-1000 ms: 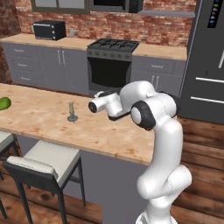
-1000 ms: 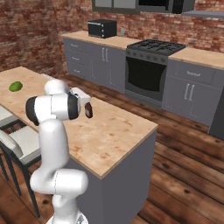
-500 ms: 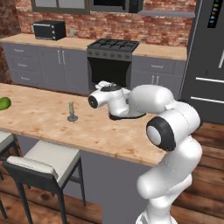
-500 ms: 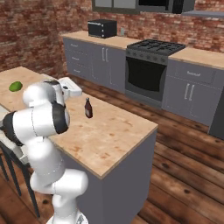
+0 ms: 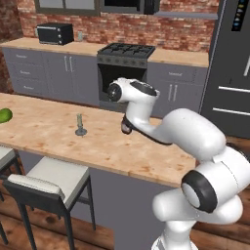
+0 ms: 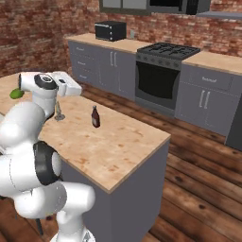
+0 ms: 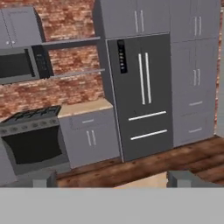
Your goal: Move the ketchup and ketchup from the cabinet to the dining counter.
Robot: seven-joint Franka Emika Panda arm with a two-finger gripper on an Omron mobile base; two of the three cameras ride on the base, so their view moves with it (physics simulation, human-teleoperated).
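One ketchup bottle [image 6: 95, 116], dark red-brown with a dark cap, stands upright and alone on the dining counter [image 6: 118, 151]. In the left base view the ketchup [image 5: 126, 128] peeks out from behind my forearm. My gripper [image 7: 113, 179] is open, its two fingertips [image 7: 43, 178] wide apart with nothing between them. The hand [image 6: 66, 85] is raised above the counter, up and to the left of the bottle and clear of it. It faces out over the counter's corner toward the fridge. A grey upper wall cabinet [image 6: 122, 4] hangs on the back brick wall, doors shut.
A slim grey-green stemmed item [image 5: 80, 125] stands on the counter left of the bottle, and a green fruit [image 5: 4, 115] lies at the far left. Stools [image 5: 46, 178] stand at the near side. Stove [image 6: 163, 78], microwave [image 6: 110, 31] and fridge [image 7: 140, 94] line the back wall.
My hand has drawn back from the bottle, risen and swung left, turning to face the room. The bottle stays standing where it was.
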